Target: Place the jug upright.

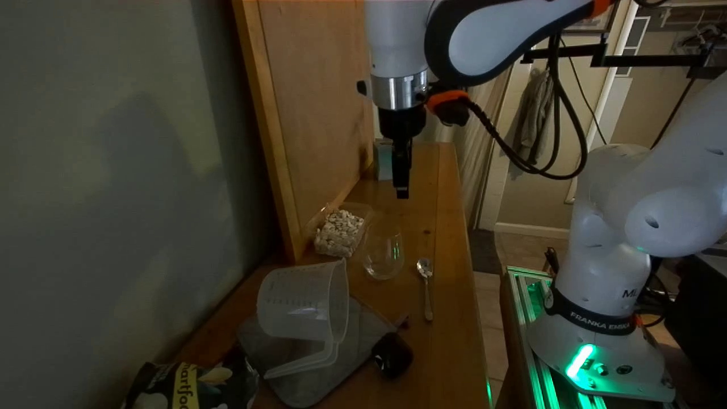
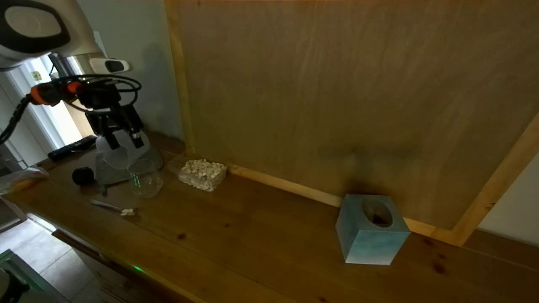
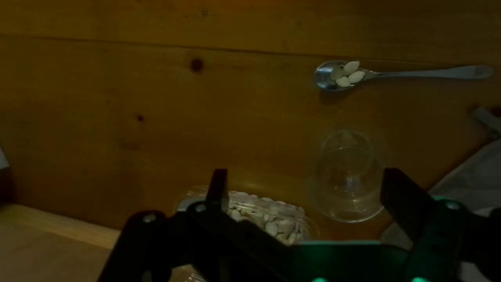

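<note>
The jug, a large translucent whitish pitcher, lies on its side on a grey mat or cloth. In that exterior view its wide mouth faces right and its handle points down toward the lower left. In an exterior view the jug is partly covered by my gripper fingers. My gripper is open and empty, well above the table and apart from the jug; it also shows in an exterior view. In the wrist view the open fingers stand over the seed tub and glass; the jug is mostly hidden or out of view there.
A clear drinking glass and a tub of seeds stand near the jug. A spoon with seeds, a black object, a snack bag and a tissue box are on the table. A wooden panel rises behind.
</note>
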`<state>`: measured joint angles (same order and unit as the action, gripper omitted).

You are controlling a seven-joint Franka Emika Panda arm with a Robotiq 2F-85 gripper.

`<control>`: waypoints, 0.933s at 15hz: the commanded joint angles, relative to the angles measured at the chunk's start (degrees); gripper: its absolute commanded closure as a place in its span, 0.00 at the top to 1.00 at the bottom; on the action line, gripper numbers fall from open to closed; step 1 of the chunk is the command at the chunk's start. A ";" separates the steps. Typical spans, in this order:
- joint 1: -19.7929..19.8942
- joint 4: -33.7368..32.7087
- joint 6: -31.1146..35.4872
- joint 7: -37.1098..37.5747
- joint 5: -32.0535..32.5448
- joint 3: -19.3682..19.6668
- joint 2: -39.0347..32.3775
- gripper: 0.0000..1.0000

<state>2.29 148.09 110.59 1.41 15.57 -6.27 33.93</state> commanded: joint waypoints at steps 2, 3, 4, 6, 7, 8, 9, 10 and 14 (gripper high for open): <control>-4.57 -5.84 1.95 -6.21 3.99 -0.85 -9.36 1.00; -5.54 -6.51 3.40 -7.88 4.29 -0.80 -10.73 1.00; -6.33 -6.89 4.94 -9.64 4.65 -0.70 -11.84 1.00; -8.25 -6.97 10.01 -13.92 3.03 0.19 -13.47 1.00; -9.00 -6.90 12.48 -16.24 2.15 0.62 -14.06 1.00; -9.96 -6.40 15.02 -18.59 0.35 1.22 -14.44 1.00; -10.76 -5.93 17.12 -21.21 -0.84 1.74 -14.73 1.00; -11.60 -5.48 18.63 -24.45 -2.86 2.65 -14.98 1.00; -14.78 -3.78 17.78 -39.23 -13.72 6.86 -14.10 1.00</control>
<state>-9.91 142.82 128.58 -27.64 8.82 -3.03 18.83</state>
